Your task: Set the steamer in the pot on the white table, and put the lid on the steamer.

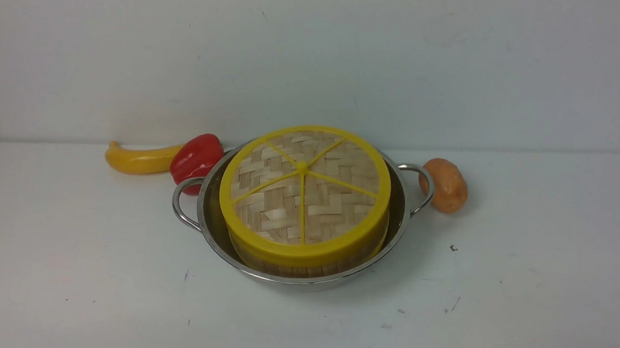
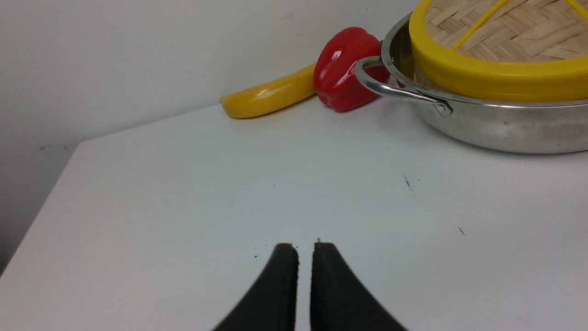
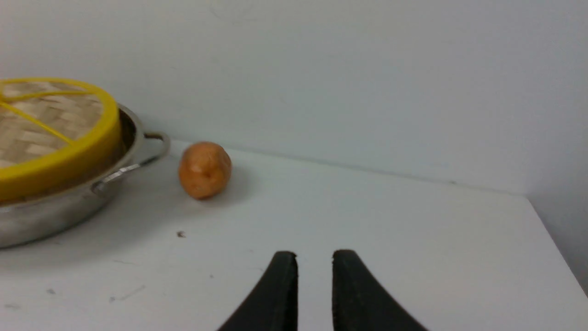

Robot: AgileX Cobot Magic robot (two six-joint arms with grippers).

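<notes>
Steamer (image 1: 302,267): in pot (image 1: 301,282), mostly hidden by lid (image 1: 336,198)
Left gripper (image 2: 304,246): barely parted, holding 0 things
Right gripper (image 3: 315,253): slightly open, holding 0 things; both grippers' bases cut off

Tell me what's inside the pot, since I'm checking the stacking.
Inside the pot, the steamer sits with the lid on top. The lid hides the steamer's contents; the pot's bottom beneath the steamer is covered too.
</notes>
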